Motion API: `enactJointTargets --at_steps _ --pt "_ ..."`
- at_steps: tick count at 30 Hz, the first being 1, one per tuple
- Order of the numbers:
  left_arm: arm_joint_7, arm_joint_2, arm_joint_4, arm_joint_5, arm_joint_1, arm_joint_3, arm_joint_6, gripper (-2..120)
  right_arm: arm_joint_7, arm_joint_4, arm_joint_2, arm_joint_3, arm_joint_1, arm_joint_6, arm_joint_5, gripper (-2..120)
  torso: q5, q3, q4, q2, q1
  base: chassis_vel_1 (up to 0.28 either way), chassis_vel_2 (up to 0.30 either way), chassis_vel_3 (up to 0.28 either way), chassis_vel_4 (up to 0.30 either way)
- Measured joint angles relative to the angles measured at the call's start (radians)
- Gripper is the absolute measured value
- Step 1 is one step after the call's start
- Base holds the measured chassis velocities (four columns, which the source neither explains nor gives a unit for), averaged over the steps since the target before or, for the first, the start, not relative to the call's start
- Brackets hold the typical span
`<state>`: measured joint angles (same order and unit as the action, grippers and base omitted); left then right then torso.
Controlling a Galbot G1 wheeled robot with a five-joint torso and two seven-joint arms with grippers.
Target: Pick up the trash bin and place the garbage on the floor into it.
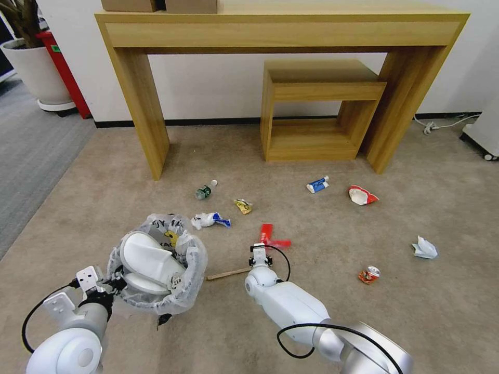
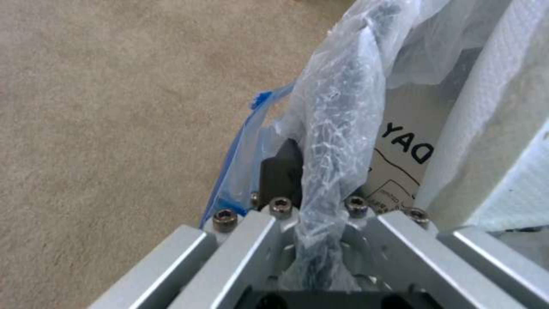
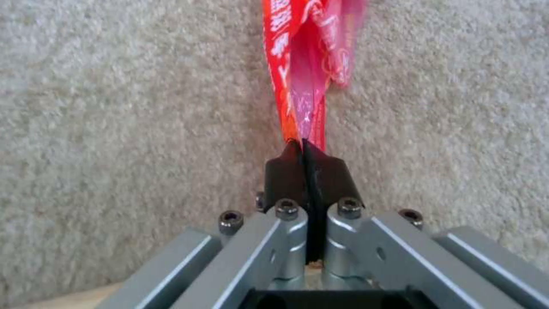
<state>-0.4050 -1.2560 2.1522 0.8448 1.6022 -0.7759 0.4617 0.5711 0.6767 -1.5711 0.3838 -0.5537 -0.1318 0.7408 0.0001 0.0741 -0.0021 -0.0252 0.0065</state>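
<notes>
— Red paper first: who has it?

— The right gripper does. Its fingertips are pressed together on one edge of the strip, and the rest trails out over the carpet, just beyond the wooden stick.

— And the trash bin?

— Beside it, on the robot's left. The left gripper pinches the near rim with the plastic liner bunched between its fingers — a grip on the edge, I'd judge, so the mouth stays open and tipped toward the other arm. Two white slippers already lie inside.

— What's left?

— Plenty on the floor: a small bottle, a yellow wrapper, a white-and-blue wad, the blue-white tube, a red-and-white packet, a paper wad and the crushed can. Holding the bin close likely keeps each carry short.
</notes>
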Motion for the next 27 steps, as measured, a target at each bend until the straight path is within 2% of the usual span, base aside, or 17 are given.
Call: enactJointTargets --at_steps 4,6,7,8,11,12,13,14,15,17,19,21,22,26,27 --pt "0.0 -0.004 0.001 -0.004 0.002 0.001 -0.001 0 0.0 0.031 0.018 0.001 -0.012 0.0 0.001 0 0.0001 0.0 0.0 0.0 0.0 0.0 0.0 0.0 0.0" --pt "0.0 -0.006 0.001 -0.006 0.002 0.001 -0.002 0 -0.003 0.076 0.047 0.005 -0.024 0.001 0.007 0 0.0001 0.0 0.0001 0.0 0.0 0.0 0.0 0.0 0.0" --pt "0.0 -0.007 -0.001 -0.007 0.002 0.0 -0.002 0 -0.01 0.148 0.091 0.008 -0.039 0.006 0.027 0 0.0001 0.0 -0.0001 0.0 0.0 0.0 0.0 0.0 0.0" --pt "0.0 -0.007 -0.001 -0.007 0.002 0.0 -0.002 0 -0.01 0.148 0.091 0.008 -0.039 0.006 0.027 0 0.0001 0.0 -0.0001 0.0 0.0 0.0 0.0 0.0 0.0" --pt "0.0 0.0 -0.012 -0.007 -0.001 -0.005 -0.002 0 -0.051 0.339 0.19 0.008 -0.081 0.049 0.051 0 0.0001 0.0 0.0 0.0 0.0 0.0 0.0 0.0 0.0" --pt "0.0 0.0 -0.012 -0.007 -0.001 -0.005 -0.002 0 -0.051 0.339 0.19 0.008 -0.081 0.049 0.051 0 0.0001 0.0 0.0 0.0 0.0 0.0 0.0 0.0 0.0" --pt "0.0 0.002 -0.016 -0.007 -0.003 -0.006 -0.002 0 -0.06 0.383 0.211 0.005 -0.091 0.058 0.053 0 0.0003 0.0 -0.0002 0.0 0.0 0.0 0.0 0.0 0.0" --pt "0.0 0.003 -0.023 -0.006 -0.007 -0.007 -0.002 0 -0.078 0.484 0.252 -0.003 -0.112 0.083 0.056 0 0.0001 0.0 -0.0001 0.0 0.0 0.0 0.0 0.0 0.0" --pt "0.0 0.003 -0.023 -0.006 -0.007 -0.007 -0.002 0 -0.078 0.484 0.252 -0.003 -0.112 0.083 0.056 0 0.0001 0.0 -0.0001 0.0 0.0 0.0 0.0 0.0 0.0" --pt "0.0 0.003 -0.037 -0.006 -0.016 -0.006 -0.002 0 -0.128 0.667 0.335 -0.027 -0.16 0.139 0.058 0 0.0004 0.0 0.0003 0.0 0.0 0.0 0.0 0.0 0.0" --pt "0.0 0.002 -0.04 -0.007 -0.018 -0.006 -0.003 0 -0.146 0.707 0.361 -0.034 -0.174 0.158 0.056 0 0.0003 0.0 0.0002 0.0 0.0 0.0 0.0 0.0 0.0" --pt "-0.001 0.0 -0.05 -0.009 -0.023 -0.003 -0.003 0 -0.221 0.85 0.479 -0.058 -0.229 0.222 0.047 0 0.0002 0.0 -0.0003 0.0 0.0 0.0 0.0 0.0 0.0" --pt "-0.001 0.0 -0.05 -0.009 -0.023 -0.003 -0.003 0 -0.221 0.85 0.479 -0.058 -0.229 0.222 0.047 0 0.0002 0.0 -0.0003 0.0 0.0 0.0 0.0 0.0 0.0" --pt "-0.002 -0.003 -0.053 -0.01 -0.029 0.001 -0.002 0 -0.322 1.014 0.592 -0.062 -0.276 0.297 0.024 0 0.0003 0.0 -0.0004 0.0 0.0 0.0 0.0 0.0 0.0" --pt "-0.002 -0.003 -0.053 -0.01 -0.029 0.001 -0.002 0 -0.322 1.014 0.592 -0.062 -0.276 0.297 0.024 0 0.0003 0.0 -0.0004 0.0 0.0 0.0 0.0 0.0 0.0"
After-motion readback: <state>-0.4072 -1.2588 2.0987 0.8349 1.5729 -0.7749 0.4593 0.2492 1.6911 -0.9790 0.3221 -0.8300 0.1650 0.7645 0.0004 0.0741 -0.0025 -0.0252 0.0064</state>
